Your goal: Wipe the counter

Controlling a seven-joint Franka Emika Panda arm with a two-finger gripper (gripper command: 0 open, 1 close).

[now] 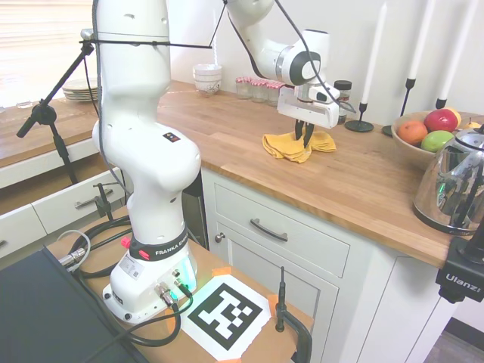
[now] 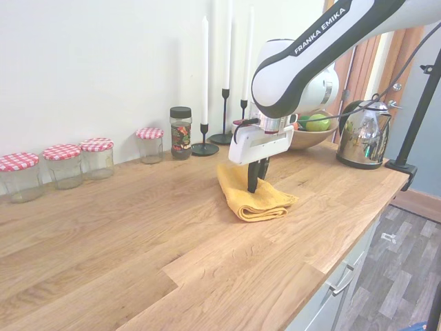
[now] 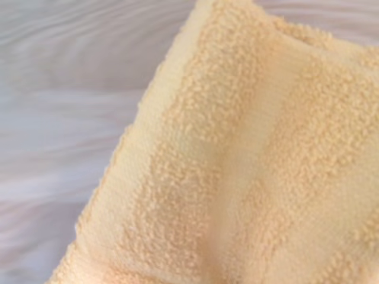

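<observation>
The tool [image 2: 253,185] points straight down with its fingers pinched narrow on a folded yellow terry towel [image 2: 256,198], pressing it onto the wooden tabletop [image 2: 138,227], between the back wall and the front edge. Gingham-lidded jars [image 2: 63,165] line the back edge.
</observation>
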